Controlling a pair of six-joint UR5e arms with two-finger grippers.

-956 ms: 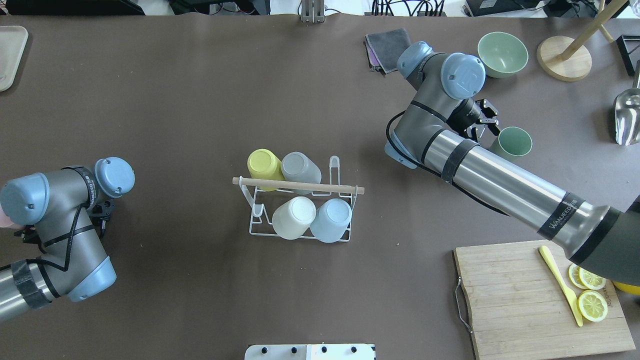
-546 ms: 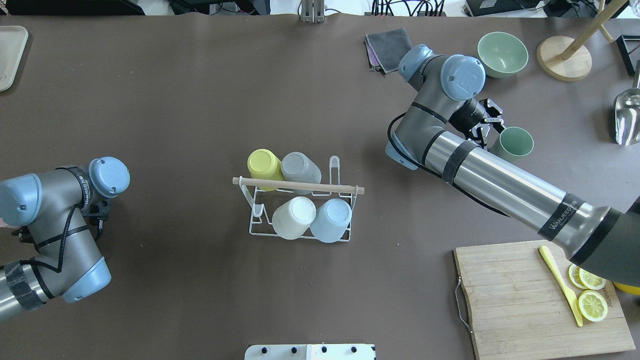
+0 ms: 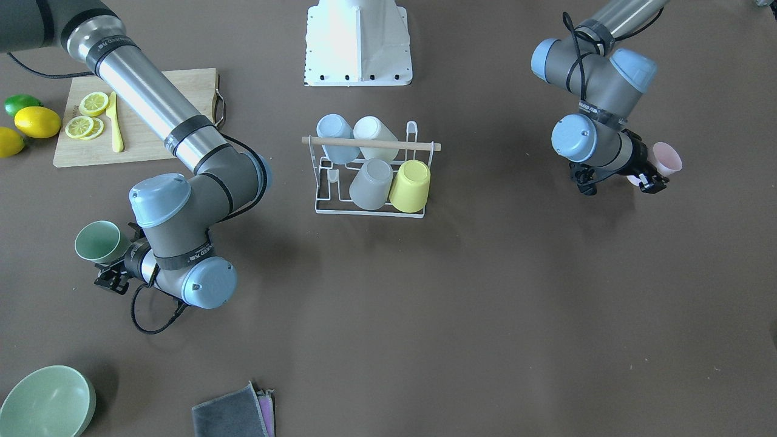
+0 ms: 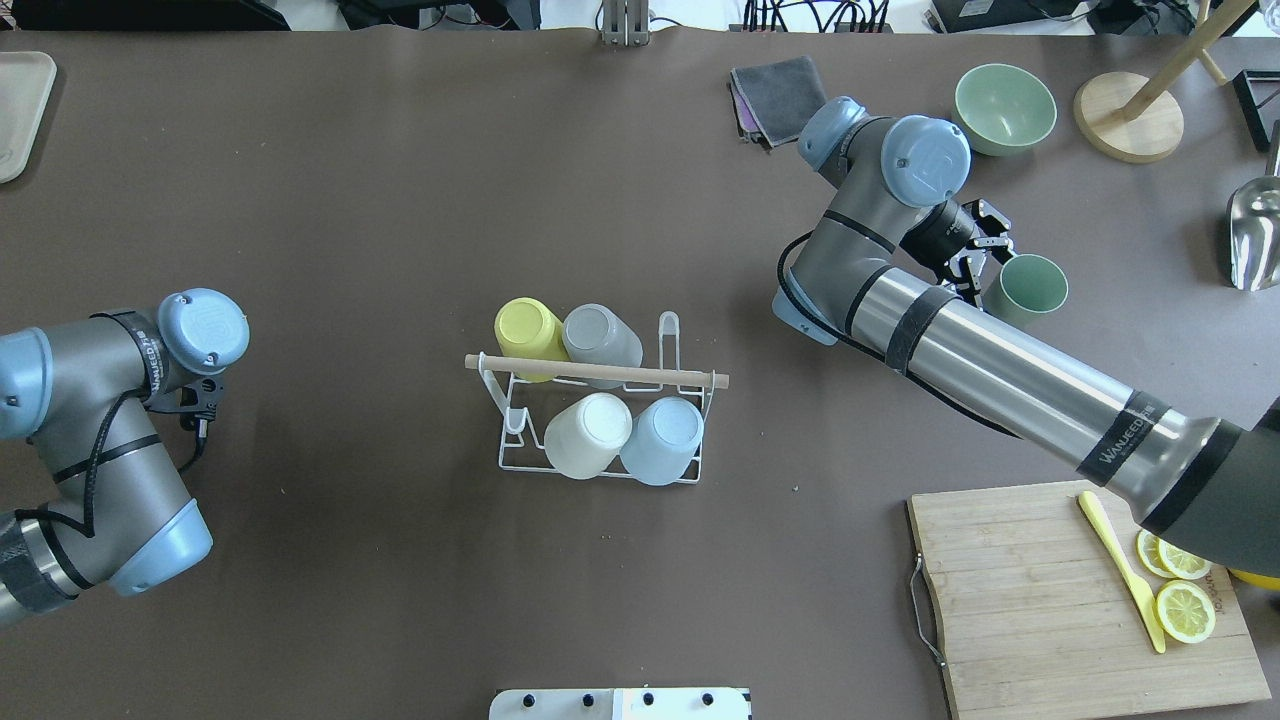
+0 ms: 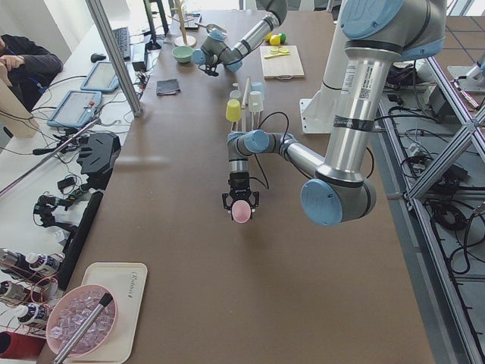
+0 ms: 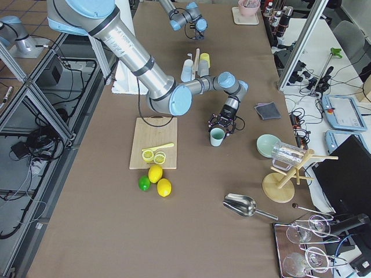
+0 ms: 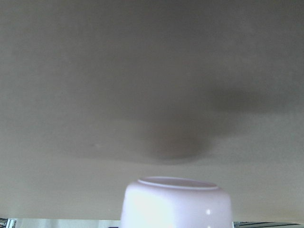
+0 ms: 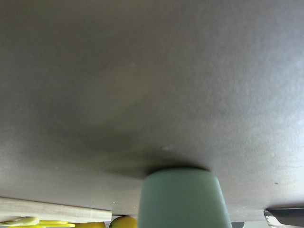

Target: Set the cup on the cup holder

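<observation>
The white wire cup holder [image 4: 510, 462] with a wooden rod [image 4: 690, 378] stands mid-table and also shows in the front view [image 3: 322, 210]. It carries yellow [image 4: 528, 325], grey [image 4: 600, 335], white [image 4: 588, 432] and light blue [image 4: 662, 438] cups. My left gripper [image 3: 658, 171] is shut on a pink cup [image 3: 666, 159], held above the table far to the holder's left [image 5: 240, 212]. My right gripper [image 4: 992, 262] is at the rim of a green cup [image 4: 1030, 284] that stands on the table. I cannot tell whether its fingers are closed on it.
A green bowl [image 4: 1004, 108], a folded grey cloth [image 4: 778, 95] and a wooden stand [image 4: 1128, 116] lie at the back right. A cutting board [image 4: 1040, 590] with lemon slices and a yellow knife is front right. A metal scoop [image 4: 1255, 235] lies at the right edge.
My left gripper has closed on the pink cup and barely moved. My right wrist has shifted slightly toward the green cup, which has not moved.
</observation>
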